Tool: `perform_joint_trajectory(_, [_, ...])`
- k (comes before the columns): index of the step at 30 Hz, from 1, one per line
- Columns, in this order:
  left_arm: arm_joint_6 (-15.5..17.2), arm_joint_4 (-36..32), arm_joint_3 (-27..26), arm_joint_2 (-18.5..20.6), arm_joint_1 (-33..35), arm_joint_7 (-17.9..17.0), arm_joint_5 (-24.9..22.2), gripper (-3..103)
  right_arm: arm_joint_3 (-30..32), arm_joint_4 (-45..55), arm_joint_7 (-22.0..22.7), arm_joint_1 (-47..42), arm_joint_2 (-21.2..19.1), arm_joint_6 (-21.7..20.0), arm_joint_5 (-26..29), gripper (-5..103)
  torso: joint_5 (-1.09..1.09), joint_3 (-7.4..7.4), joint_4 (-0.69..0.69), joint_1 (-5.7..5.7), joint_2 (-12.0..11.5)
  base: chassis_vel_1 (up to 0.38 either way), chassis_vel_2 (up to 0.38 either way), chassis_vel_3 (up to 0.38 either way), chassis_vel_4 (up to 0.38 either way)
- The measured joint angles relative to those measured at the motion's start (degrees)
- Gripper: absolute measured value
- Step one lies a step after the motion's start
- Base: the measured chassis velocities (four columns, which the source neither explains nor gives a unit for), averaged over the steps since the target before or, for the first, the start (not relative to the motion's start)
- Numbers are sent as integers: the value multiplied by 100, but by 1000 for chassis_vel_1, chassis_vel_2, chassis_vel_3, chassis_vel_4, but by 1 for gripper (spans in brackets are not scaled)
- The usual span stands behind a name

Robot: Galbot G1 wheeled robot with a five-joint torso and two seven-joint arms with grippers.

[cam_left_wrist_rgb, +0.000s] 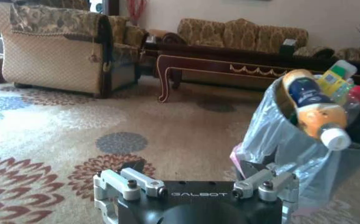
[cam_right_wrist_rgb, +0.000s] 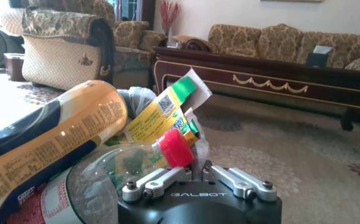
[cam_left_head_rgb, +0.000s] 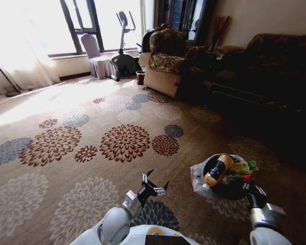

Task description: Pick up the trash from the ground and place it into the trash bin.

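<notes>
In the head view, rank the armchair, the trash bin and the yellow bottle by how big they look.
1. armchair, though it stands farther off
2. trash bin
3. yellow bottle, lying in the bin

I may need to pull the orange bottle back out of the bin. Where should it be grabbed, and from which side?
Probably by its white-capped neck. The orange bottle lies tilted across the bin rim, cap end hanging outside, toward the left hand. Coming from that side should avoid the other litter, which crowds the body end near the right hand.
</notes>
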Motion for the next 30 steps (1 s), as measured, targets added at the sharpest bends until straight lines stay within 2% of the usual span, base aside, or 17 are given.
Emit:
perform_joint_trajectory(3, [44, 223, -26, -11, -298, -66, -187, 100, -5, -2, -241, -114, 95, 183, -15, 2, -6, 0, -4, 0, 0, -130, -123, -112, -107])
perform_joint_trajectory(5, [60, 363, -30, 25, -462, -51, -289, 100, 7, -4, -381, -179, 133, 291, -19, 2, -2, 0, -6, 0, 0, -133, -124, -123, -140])
perform_joint_trajectory(10, [-15, 751, -81, 238, -920, 260, -523, 100, 138, 61, -679, -366, 207, 485, -4, 2, -3, 0, -4, 0, 0, -130, -122, -129, -130])
perform_joint_trajectory(14, [-23, 899, -62, 294, -1169, 348, -662, 100, 247, 123, -723, -494, 322, 539, 33, 2, -3, 0, -2, 0, 0, -116, -117, -115, -112])
perform_joint_trajectory(18, [-26, 1130, 69, 331, -1606, 530, -776, 100, 533, 221, -750, -749, 614, 727, 165, 2, -4, 0, -6, 0, 1, -124, -133, -123, -131])
perform_joint_trajectory(24, [2, 1266, 223, 246, -1834, 664, -782, 100, 818, 304, -687, -913, 938, 834, 310, 2, -2, 0, -4, 0, 1, -138, -135, -120, -125])
perform_joint_trajectory(30, [3, 1365, 277, 189, -1871, 817, -744, 100, 1092, 249, -631, -972, 968, 949, 392, 2, -4, 0, -3, 0, 1, -117, -128, -123, -115])
